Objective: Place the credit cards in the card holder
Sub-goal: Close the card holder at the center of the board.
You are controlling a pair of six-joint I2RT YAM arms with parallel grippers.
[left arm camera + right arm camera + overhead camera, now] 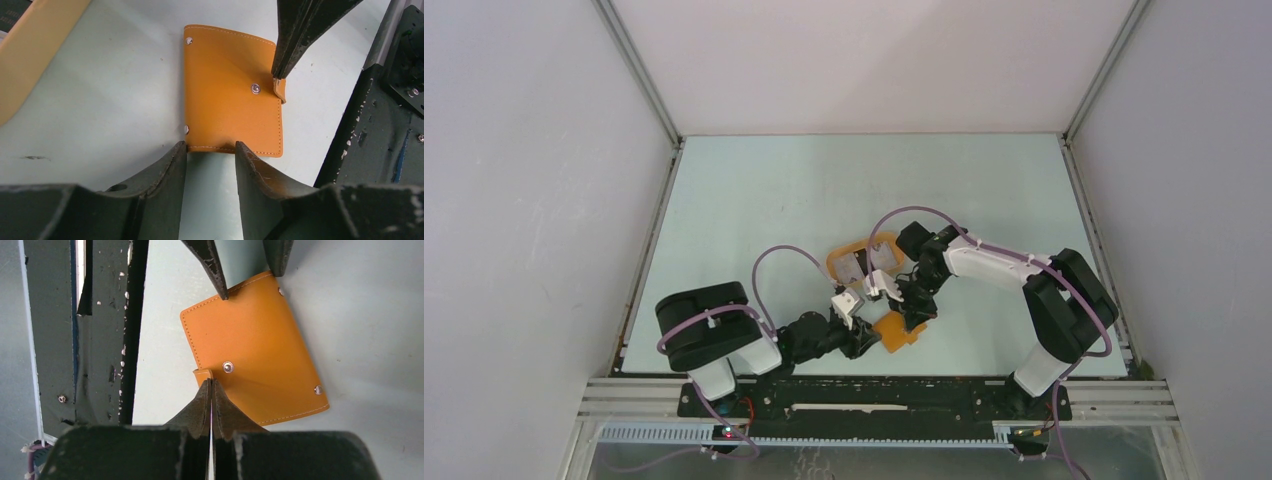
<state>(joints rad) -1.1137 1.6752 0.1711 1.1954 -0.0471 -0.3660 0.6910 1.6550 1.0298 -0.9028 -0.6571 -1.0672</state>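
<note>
The card holder [230, 95], a flat orange-brown wallet with a snap button, lies closed on the table near the front edge [900, 331]. My right gripper [211, 382] is shut, its tips pinching the closing tab [202, 374] at the holder's side edge; it also shows in the left wrist view [279, 75]. My left gripper [210, 145] is open and empty, its two fingertips at the holder's adjacent edge. Pale credit cards [864, 262] lie in the oval orange tray [842, 251] just behind both grippers.
The tray's rim [35, 55] lies left of the holder in the left wrist view. The black base rail [100, 335] runs along the table's front edge close beside the holder. The enclosure's walls stand on both sides.
</note>
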